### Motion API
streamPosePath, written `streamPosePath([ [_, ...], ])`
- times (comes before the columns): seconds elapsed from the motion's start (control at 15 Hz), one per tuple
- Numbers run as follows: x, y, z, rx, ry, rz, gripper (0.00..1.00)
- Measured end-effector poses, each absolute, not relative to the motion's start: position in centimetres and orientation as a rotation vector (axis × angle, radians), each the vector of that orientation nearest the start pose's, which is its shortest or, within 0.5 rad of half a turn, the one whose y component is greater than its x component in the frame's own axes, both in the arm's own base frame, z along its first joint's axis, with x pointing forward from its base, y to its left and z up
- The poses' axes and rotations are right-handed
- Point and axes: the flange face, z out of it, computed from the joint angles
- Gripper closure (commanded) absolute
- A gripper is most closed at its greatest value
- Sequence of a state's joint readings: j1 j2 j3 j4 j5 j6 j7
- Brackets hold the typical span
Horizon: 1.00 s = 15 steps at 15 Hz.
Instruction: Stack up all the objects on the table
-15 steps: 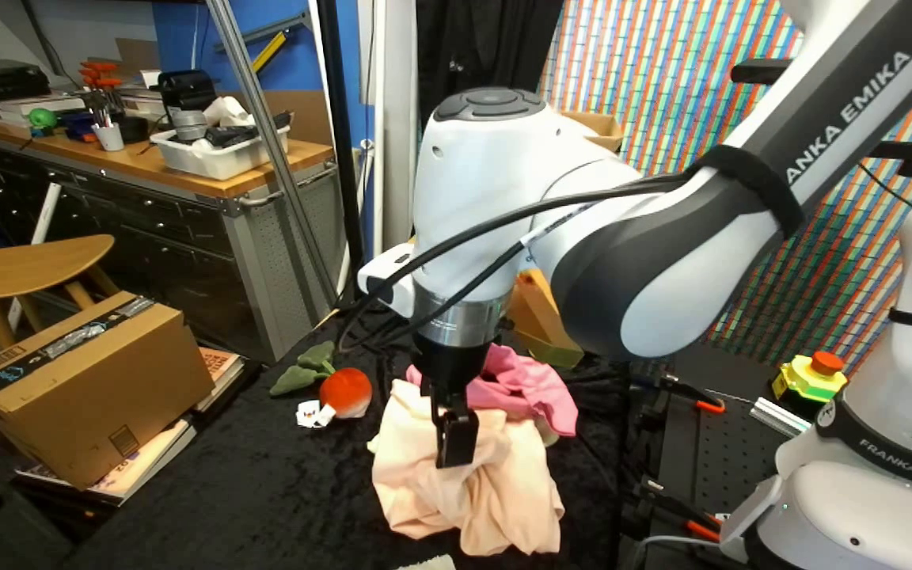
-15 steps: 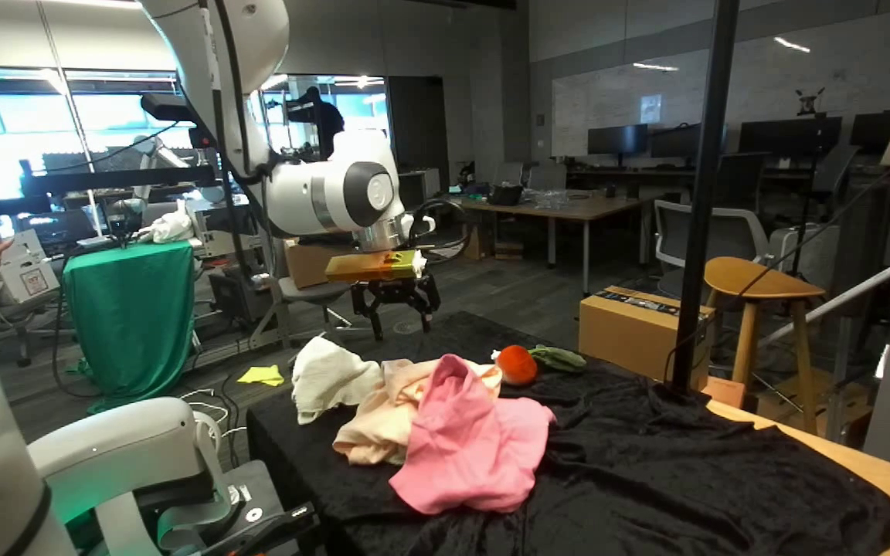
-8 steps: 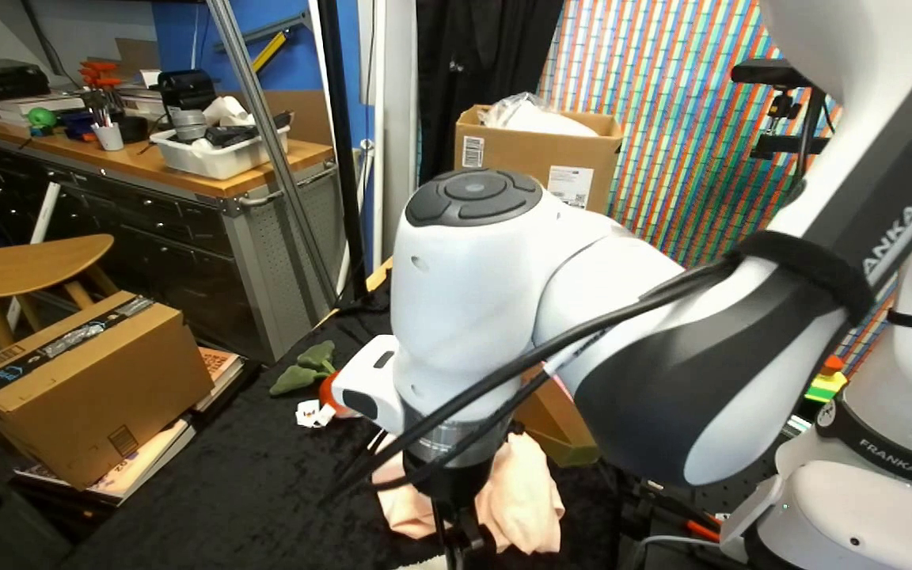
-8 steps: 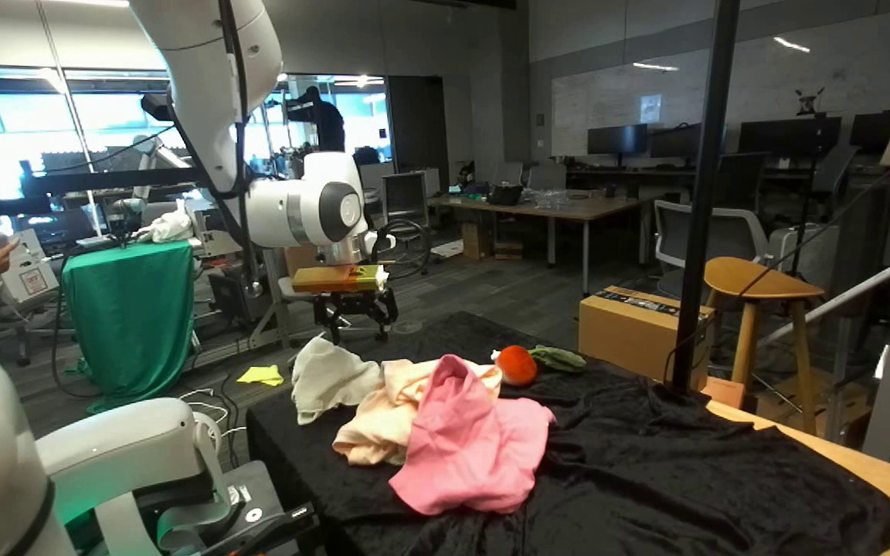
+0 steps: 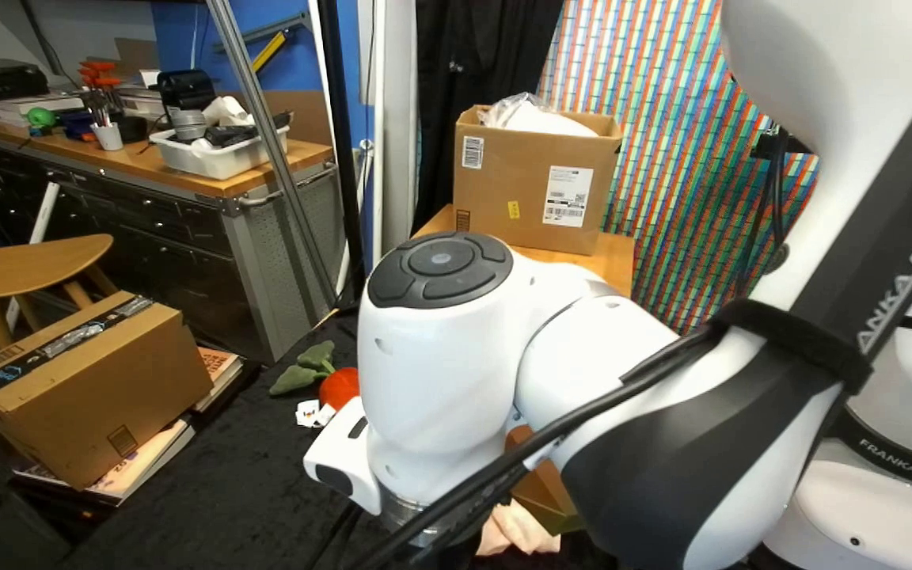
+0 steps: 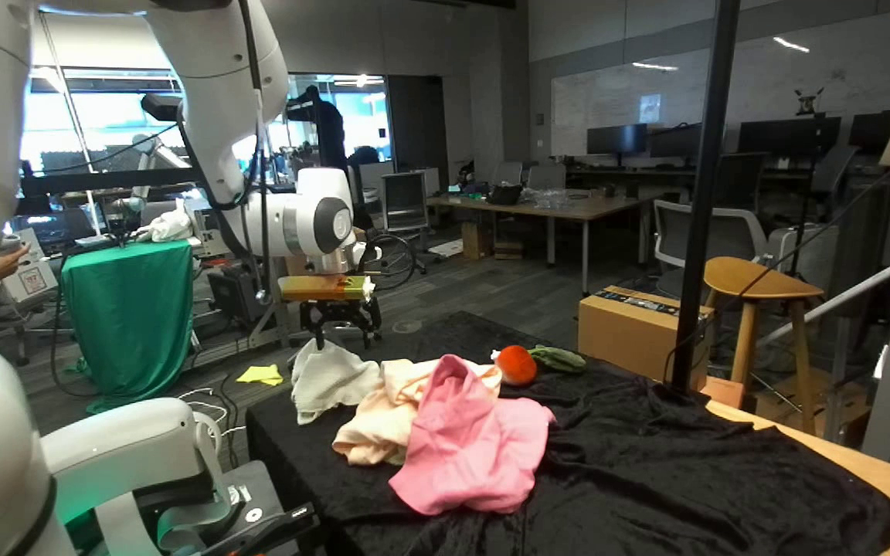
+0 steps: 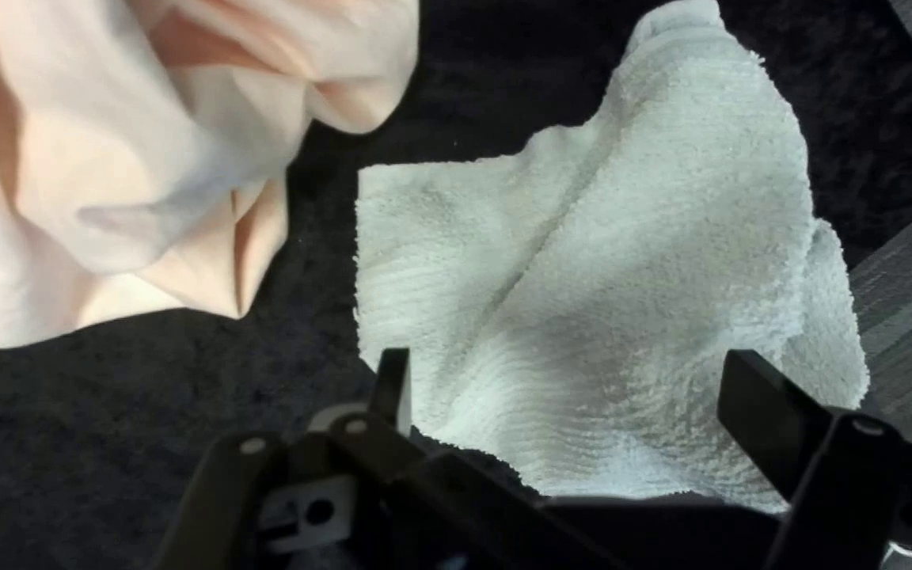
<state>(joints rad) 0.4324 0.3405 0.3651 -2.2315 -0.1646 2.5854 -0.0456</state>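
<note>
Recorder: State at this moment?

Arm: Spread. In the wrist view my hand [image 7: 571, 388] has both fingers [image 7: 773, 419] set wide apart, with the white cloth [image 7: 606, 261] showing between them.

Recorder: Cloth's position, then?

Arm: Beneath my hand, rumpled, running on past my fingers toward the top of that view. The finger at picture left is over the cloth's edge; the one at right is over its body.

Recorder: Contact?

Arm: Cannot tell. In an exterior view one of my fingers overlaps the cloth's raised top in line of sight, touching or apart.

Recorder: Neighbours?

Arm: Peach cloth [image 7: 131, 174], bunched, beside the white; in the wrist view a strip of black-covered surface [image 7: 108, 412] separates them. Pink cloth [image 6: 472, 448] overlaps the peach in an exterior view; which lies uppermost, I cannot tell. A red round object [image 6: 517, 364] with green leaves [image 6: 557, 357] shows in both exterior views, resting on the surface, well apart from my hand.
</note>
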Motion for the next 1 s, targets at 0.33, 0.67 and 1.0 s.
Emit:
streamPosePath([
  [0.33,38.7,41.4,21.8,-2.730,-1.320,0.015,0.00],
  [0.67,39.0,41.7,19.5,-2.728,-1.283,0.083,0.00],
  [1.0,39.2,41.4,17.9,-2.737,-1.245,0.166,0.34],
])
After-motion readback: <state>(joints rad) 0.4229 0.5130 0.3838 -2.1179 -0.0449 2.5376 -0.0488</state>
